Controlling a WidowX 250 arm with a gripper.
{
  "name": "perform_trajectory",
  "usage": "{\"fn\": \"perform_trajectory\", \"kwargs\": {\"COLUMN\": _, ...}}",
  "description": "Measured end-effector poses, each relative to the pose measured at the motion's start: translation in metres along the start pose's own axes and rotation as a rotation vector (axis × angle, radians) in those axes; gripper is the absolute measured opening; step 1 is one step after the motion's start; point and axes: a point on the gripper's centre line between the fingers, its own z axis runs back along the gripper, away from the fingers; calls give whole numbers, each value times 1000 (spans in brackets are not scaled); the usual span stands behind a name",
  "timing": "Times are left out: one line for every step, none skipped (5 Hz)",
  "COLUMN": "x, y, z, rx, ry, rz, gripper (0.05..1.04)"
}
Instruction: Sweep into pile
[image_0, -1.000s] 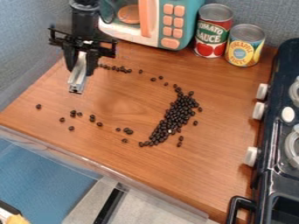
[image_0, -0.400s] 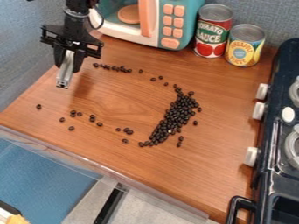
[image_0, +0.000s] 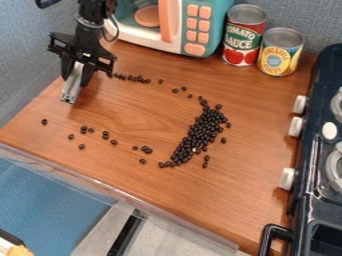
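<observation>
Most of your beans (image_0: 198, 134) bunched in curved band, probably over halfway; stray trails (image_0: 135, 78) left to sweep. Your gripper (image_0: 78, 75) has fingers clamped narrowly on metal sweeper (image_0: 71, 90).

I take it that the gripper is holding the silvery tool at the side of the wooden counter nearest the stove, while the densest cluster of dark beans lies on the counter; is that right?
Not quite: the camera view shows the gripper holding the silvery tool at the side of the wooden counter farthest from the stove. The rest is right.
</observation>
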Motion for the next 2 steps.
{"fn": "perform_trajectory", "kwargs": {"x": 6, "y": 1, "z": -5, "rx": 21, "ry": 26, "rz": -23, "gripper": 380}}
{"fn": "perform_trajectory", "kwargs": {"x": 11, "y": 1, "z": -8, "rx": 36, "ry": 26, "rz": -67, "gripper": 381}}
